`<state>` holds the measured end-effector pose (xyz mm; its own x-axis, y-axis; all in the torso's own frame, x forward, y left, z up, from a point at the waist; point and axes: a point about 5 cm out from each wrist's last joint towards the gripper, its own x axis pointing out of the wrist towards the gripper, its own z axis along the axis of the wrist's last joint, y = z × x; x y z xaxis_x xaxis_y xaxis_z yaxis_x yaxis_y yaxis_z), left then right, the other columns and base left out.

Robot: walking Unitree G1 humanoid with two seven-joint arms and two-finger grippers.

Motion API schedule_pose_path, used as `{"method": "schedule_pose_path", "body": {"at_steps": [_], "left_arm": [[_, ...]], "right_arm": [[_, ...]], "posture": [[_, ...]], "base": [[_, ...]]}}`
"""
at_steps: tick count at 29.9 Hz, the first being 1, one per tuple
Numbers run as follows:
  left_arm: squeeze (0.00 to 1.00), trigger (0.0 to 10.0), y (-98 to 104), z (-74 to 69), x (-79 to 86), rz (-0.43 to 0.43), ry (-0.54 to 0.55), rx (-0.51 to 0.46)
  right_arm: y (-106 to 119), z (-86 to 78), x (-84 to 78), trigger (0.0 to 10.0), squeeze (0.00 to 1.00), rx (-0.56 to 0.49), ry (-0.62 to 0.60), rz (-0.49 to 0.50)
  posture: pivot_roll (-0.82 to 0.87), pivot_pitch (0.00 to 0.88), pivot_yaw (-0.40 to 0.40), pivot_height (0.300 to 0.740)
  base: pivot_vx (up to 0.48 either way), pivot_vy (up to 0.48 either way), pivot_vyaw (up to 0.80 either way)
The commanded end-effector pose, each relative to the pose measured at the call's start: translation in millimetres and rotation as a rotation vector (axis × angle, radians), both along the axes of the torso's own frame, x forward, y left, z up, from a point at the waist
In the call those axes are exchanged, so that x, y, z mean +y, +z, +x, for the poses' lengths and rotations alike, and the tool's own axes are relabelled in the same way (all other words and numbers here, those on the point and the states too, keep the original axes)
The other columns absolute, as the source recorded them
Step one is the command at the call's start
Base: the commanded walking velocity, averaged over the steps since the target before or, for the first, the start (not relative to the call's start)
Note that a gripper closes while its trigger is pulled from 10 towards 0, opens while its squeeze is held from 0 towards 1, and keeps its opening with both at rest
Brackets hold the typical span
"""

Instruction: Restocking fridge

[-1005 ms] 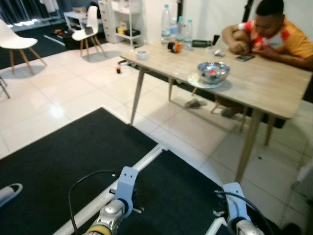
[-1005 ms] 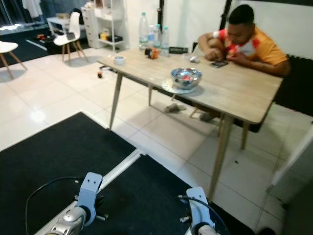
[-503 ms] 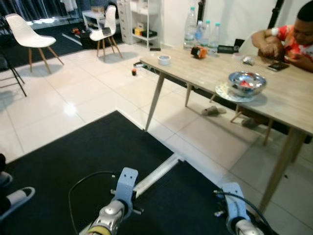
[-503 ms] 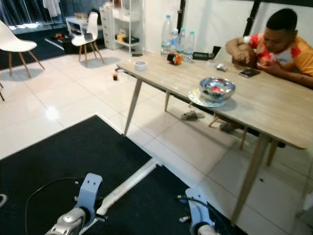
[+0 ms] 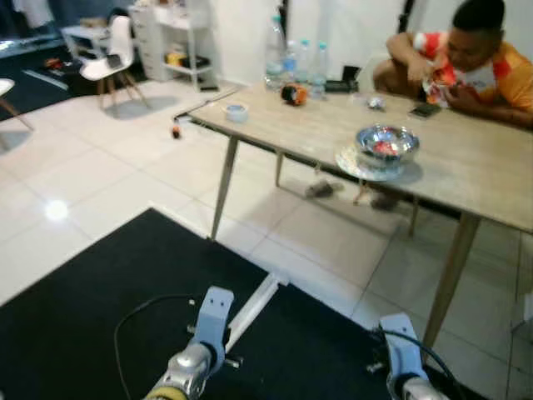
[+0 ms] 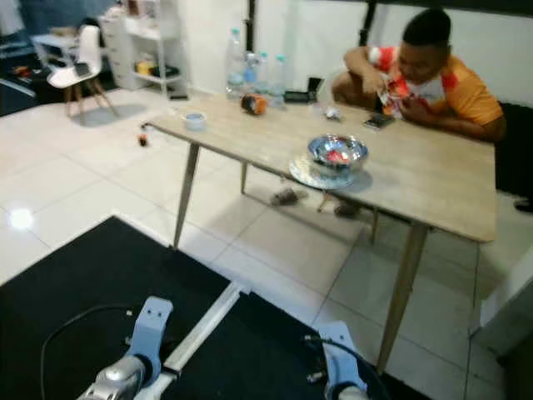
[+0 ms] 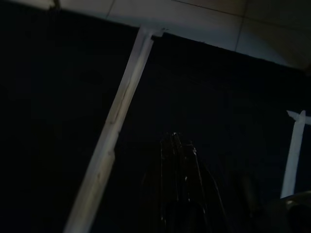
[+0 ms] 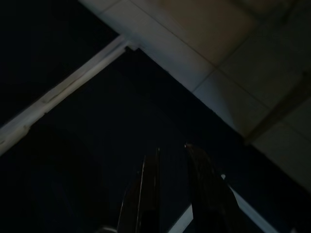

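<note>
Hanging idle, left gripper (image 7: 176, 145) over black mat (image 5: 83, 292), person (image 6: 425, 71) at table (image 6: 400, 175)

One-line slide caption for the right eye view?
Robot on black mat, arms lowered, facing a wooden table with metal bowl, bottles and a seated person.

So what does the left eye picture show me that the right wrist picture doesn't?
The left eye view takes in the room: a wooden table carrying a silver bowl and water bottles, a seated person and a white chair. The right wrist view brings the right gripper up close, its two black fingers slightly apart above the floor. Common to both are the black mat, its white strip and the floor tiles.
</note>
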<state>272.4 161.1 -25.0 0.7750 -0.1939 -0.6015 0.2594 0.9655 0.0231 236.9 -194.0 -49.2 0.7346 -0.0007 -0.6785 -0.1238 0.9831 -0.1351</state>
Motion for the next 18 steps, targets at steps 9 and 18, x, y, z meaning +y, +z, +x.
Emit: {"method": "schedule_pose_path", "body": {"at_steps": [9,18], "left_arm": [[0.0,10.0,-0.3,-0.2,-2.3,-0.001,-0.008,0.001],[0.0,10.0,-0.1,0.0,-2.9,-0.005,-0.006,0.0]], "right_arm": [[-0.4,-2.0,-7.5,10.0,0.0,0.009,-0.012,-0.022],[-1.7,-4.1,-8.2,10.0,0.0,0.018,-0.012,-0.026]], "posture": [[-0.15,0.0,0.032,0.74],[-0.15,0.0,0.031,0.74]], "base": [[0.322,0.0,-0.8],[0.307,0.0,-0.8]]}}
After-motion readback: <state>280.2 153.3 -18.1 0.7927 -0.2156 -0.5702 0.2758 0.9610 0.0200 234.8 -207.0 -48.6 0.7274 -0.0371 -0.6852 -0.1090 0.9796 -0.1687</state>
